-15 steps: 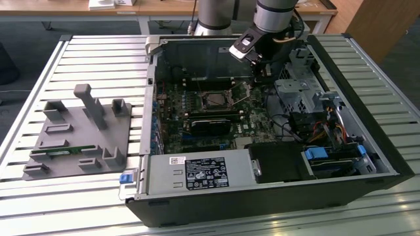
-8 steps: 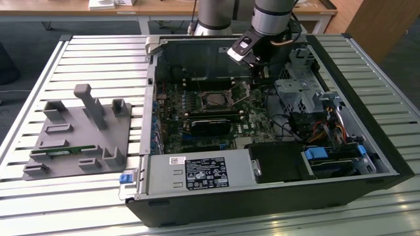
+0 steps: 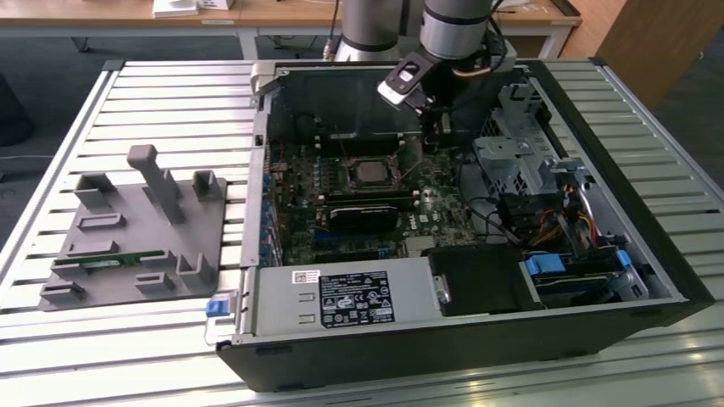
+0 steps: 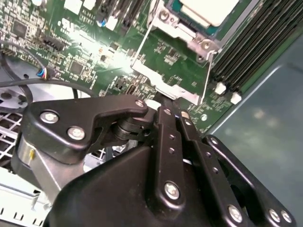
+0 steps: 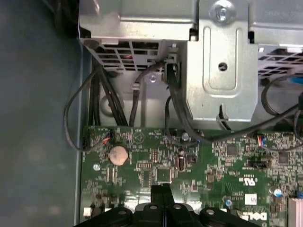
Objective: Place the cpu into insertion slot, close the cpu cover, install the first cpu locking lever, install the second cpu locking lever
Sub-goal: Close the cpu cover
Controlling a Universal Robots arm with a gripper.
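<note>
Cpu point(image 4: 208, 9) sits in the insertion slot point(image 4: 187, 35), with the cpu cover point(image 4: 165, 86) raised beside that slot. My gripper point(image 4: 164, 105), fingers point(image 4: 166, 132) clenched together, touches the cover's free edge. Slipping off that thin lip, I could gouge the circuit board point(image 4: 170, 59) beside the slot.

A broad silver work table of ribbed aluminium slats point(image 3: 147, 93) stretched across the exterior view, and bright, uneven light lay on its ridges. Behind it ran a light wooden desk on white legs point(image 3: 283, 15), with a small white box point(image 3: 175, 8) sitting on top. Dark grey-blue carpet floor point(image 3: 46, 59) showed under the desk and off to the exterior view's left. At the exterior view's right stood a brown wooden cabinet point(image 3: 656, 42).
</note>
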